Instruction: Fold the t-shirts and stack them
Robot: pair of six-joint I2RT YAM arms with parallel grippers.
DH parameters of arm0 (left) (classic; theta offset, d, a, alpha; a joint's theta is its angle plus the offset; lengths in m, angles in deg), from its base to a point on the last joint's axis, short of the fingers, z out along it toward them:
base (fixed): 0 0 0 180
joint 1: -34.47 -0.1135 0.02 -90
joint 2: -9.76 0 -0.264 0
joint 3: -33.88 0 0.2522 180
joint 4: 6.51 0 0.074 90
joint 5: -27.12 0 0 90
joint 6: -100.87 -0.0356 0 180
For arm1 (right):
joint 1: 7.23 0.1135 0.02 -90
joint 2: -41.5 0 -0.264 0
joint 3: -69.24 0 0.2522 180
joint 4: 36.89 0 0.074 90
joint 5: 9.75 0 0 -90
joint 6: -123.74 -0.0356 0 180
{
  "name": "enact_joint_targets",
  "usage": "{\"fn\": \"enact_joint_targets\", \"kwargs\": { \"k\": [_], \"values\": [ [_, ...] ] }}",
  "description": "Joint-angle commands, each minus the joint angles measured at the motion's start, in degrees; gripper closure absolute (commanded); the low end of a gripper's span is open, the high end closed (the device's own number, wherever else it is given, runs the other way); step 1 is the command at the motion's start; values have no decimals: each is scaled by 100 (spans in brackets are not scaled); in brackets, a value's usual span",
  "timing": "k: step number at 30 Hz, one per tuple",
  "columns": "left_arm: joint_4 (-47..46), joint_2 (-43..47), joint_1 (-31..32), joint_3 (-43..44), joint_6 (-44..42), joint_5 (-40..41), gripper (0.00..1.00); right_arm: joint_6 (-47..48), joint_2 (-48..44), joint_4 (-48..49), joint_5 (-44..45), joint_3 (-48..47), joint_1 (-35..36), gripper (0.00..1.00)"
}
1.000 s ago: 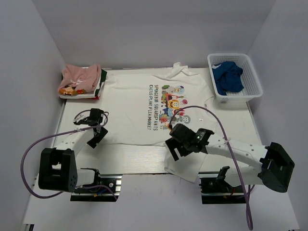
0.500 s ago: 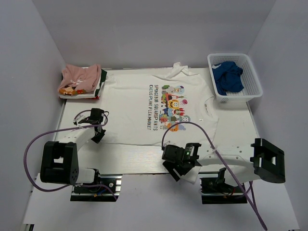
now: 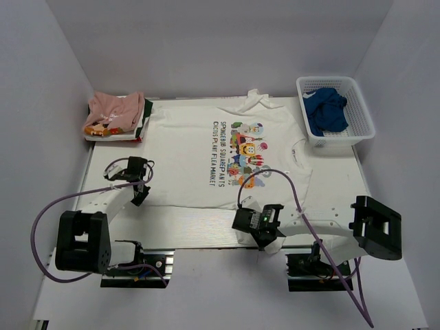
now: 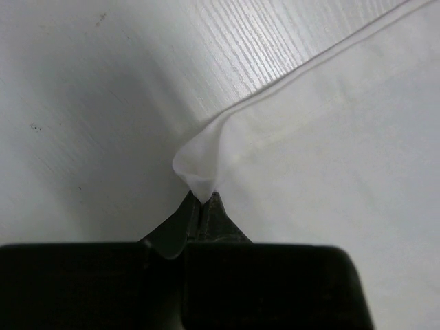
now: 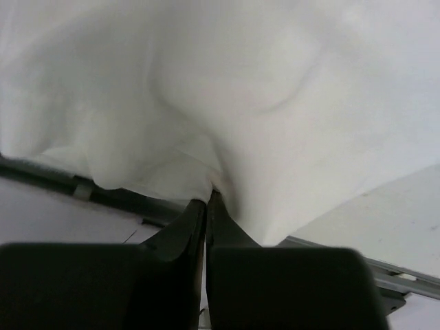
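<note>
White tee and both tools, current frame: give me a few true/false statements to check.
1. The left tool is shut on a corner of the white t-shirt. True.
2. The right tool hangs open above the shirt. False: it is shut on the shirt's near edge.
3. The basket holds a blue cloth. True.
4. The pink t-shirt lies in the basket. False: it sits on a folded pile at the far left.
</note>
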Motion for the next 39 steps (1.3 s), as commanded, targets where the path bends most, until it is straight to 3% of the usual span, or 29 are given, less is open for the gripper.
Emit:
{"fn": "enact_joint_targets", "kwargs": {
  "k": [1,8,13,24,39],
  "values": [
    [-69,274,-31,131,-86,-47,100,-98,-63,-302,869,-249,-282,100],
    [-121,125,-31,675,-209,-171,100,752,-721,57,1238,-836,-1564,100],
    [-121,-200,-31,1168,-209,-171,100,1562,-538,400,1099,-1321,-2173,100],
    [265,-1781,-84,2906,-209,146,100,2441,771,1234,590,-2753,-3903,100],
    [775,-3795,-365,4983,-271,31,100,3329,3037,1569,219,-5143,-5021,100]
  ]
}}
